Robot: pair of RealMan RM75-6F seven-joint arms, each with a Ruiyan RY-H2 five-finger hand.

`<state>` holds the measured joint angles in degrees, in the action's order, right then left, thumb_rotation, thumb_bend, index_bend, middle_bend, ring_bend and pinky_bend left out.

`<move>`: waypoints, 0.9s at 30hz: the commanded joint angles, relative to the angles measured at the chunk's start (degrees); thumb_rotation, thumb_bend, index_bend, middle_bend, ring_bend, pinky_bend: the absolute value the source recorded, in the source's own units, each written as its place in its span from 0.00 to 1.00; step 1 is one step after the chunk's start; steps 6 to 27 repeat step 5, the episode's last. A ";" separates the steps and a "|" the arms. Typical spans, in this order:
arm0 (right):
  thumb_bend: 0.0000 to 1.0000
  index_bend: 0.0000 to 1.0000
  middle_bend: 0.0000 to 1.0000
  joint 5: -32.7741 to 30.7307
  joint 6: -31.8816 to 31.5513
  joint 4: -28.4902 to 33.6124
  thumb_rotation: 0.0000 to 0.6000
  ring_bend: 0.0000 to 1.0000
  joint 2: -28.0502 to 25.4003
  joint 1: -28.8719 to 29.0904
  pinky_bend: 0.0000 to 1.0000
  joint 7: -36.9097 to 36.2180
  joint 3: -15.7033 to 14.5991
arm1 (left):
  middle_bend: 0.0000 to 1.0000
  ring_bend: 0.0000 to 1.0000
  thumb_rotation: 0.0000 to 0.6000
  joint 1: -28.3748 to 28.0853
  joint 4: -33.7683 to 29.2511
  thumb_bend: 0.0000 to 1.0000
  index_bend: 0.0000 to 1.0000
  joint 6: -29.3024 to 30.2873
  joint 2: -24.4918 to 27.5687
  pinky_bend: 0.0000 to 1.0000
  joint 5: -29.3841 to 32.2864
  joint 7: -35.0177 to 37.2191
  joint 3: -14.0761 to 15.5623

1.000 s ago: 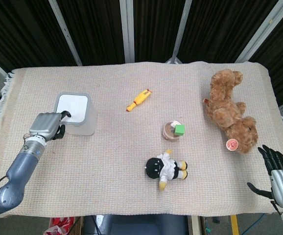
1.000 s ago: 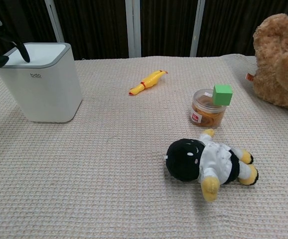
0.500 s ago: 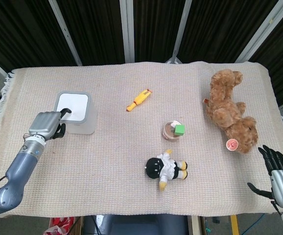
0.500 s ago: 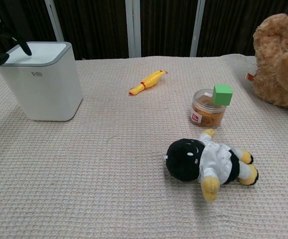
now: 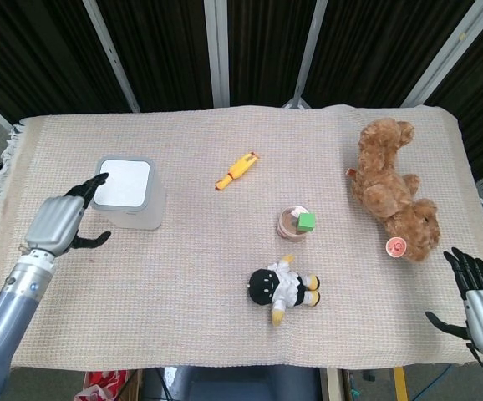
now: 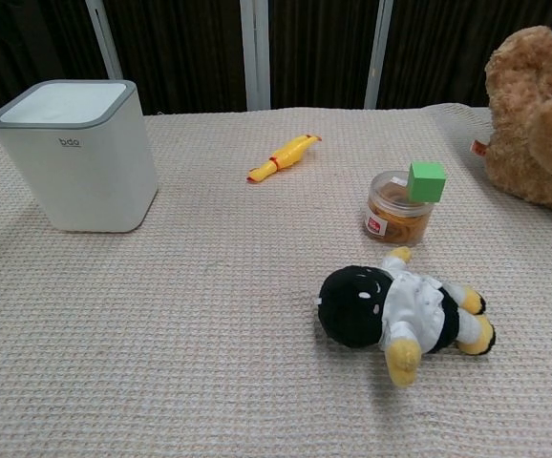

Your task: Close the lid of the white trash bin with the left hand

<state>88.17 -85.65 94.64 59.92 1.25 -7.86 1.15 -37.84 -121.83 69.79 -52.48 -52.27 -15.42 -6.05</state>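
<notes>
The white trash bin [image 5: 127, 195] [image 6: 77, 156] stands at the table's left, its flat white lid [image 5: 123, 181] [image 6: 66, 100] lying level in the grey rim. My left hand [image 5: 56, 223] hovers just left of the bin, apart from it, fingers spread and holding nothing; the chest view does not show it. My right hand [image 5: 478, 301] hangs open at the table's front right corner, seen only in the head view.
A yellow rubber chicken [image 5: 236, 170] [image 6: 284, 156] lies mid-table. A small jar with a green cube [image 5: 298, 222] [image 6: 405, 203] stands near a black-and-white doll [image 5: 282, 287] [image 6: 399, 311]. A brown teddy bear [image 5: 394, 188] [image 6: 537, 119] lies at the right.
My left hand has lifted off the bin's lid, drawn back left and toward me, and spread its fingers. It has left the chest view. The right hand is still.
</notes>
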 commanded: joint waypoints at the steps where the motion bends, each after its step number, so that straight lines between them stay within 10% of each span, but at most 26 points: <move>1: 0.19 0.00 0.00 0.16 -0.32 -0.34 1.00 0.00 0.05 -0.07 0.00 0.85 0.05 | 0.00 0.00 1.00 16.22 5.20 0.15 0.00 14.33 -3.98 0.08 -23.25 8.58 10.56; 5: 0.19 0.00 0.00 0.23 -0.29 -0.68 1.00 0.00 0.32 -0.10 0.00 2.99 -0.07 | 0.00 0.00 1.00 27.59 18.53 0.11 0.00 27.49 -8.09 0.03 -34.34 8.60 16.76; 27: 0.19 0.00 0.00 0.23 -0.29 -0.68 1.00 0.00 0.32 -0.10 0.00 2.99 -0.07 | 0.00 0.00 1.00 27.59 18.53 0.11 0.00 27.49 -8.09 0.03 -34.34 8.60 16.76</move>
